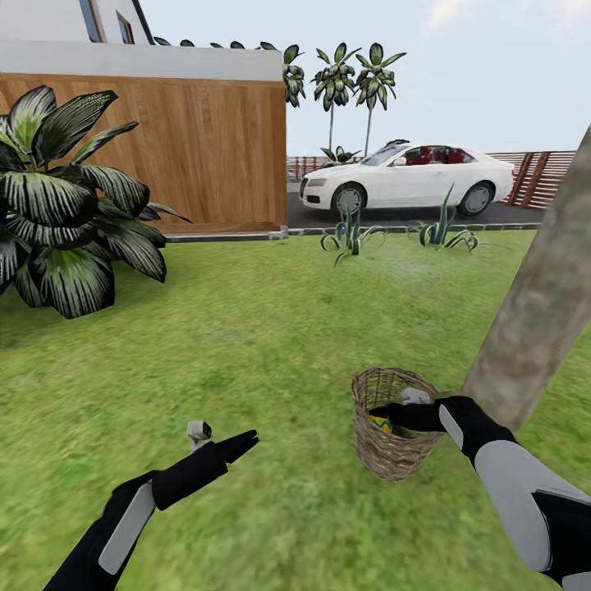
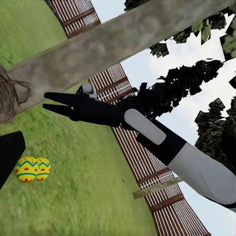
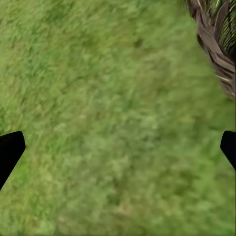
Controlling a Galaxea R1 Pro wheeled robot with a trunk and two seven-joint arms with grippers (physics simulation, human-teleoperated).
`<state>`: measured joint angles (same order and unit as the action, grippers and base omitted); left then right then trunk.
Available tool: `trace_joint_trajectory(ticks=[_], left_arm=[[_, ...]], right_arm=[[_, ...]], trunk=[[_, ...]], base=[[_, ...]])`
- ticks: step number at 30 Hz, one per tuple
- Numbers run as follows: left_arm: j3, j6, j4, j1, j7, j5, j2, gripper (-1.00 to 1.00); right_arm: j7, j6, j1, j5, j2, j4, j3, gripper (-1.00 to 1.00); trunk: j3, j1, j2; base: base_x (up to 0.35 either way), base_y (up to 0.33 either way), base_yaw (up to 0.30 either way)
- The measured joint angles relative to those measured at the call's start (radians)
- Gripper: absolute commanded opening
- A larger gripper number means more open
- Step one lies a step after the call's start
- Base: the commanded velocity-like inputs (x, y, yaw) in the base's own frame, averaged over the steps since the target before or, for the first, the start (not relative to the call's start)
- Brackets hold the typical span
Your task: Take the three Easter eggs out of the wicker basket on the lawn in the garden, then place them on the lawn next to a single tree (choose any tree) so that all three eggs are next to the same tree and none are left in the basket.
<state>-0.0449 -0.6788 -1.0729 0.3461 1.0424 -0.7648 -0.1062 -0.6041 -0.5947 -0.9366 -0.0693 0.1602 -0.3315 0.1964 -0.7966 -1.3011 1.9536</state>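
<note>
Next to the wicker basket beside the tree, the right gripper spreads its fingers wide for the egg inside, while two eggs already lie on the lawn and the left gripper waits aside, its opening unclear.

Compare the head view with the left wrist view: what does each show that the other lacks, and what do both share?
Head view alone: the white car, the big leafy plant, and a patterned egg inside the wicker basket. Left wrist view alone: two eggs lying on the lawn, and dark foliage against the sky. Both share the basket, the grey-brown trunk, the grass and the right tool, open by the basket.
</note>
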Motion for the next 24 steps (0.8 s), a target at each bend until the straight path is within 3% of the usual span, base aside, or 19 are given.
trace_joint_trajectory(ticks=[14, 24], left_arm=[[0.0, 0.0, 0.0, 0.0, 0.0, 0.0, 0.0, 1.0], [0.0, 0.0, 0.0, 0.0, 0.0, 0.0, 0.0, 1.0]], right_arm=[[0.0, 0.0, 0.0, 0.0, 0.0, 0.0, 0.0, 1.0], [-0.001, 0.001, 0.0, 0.0, 0.0, 0.0, 0.0, 1.0]], trunk=[[0.0, 0.0, 0.0], [0.0, 0.0, 0.0]], base=[[0.015, 0.3, -0.006], [0.079, 0.3, -0.207]])
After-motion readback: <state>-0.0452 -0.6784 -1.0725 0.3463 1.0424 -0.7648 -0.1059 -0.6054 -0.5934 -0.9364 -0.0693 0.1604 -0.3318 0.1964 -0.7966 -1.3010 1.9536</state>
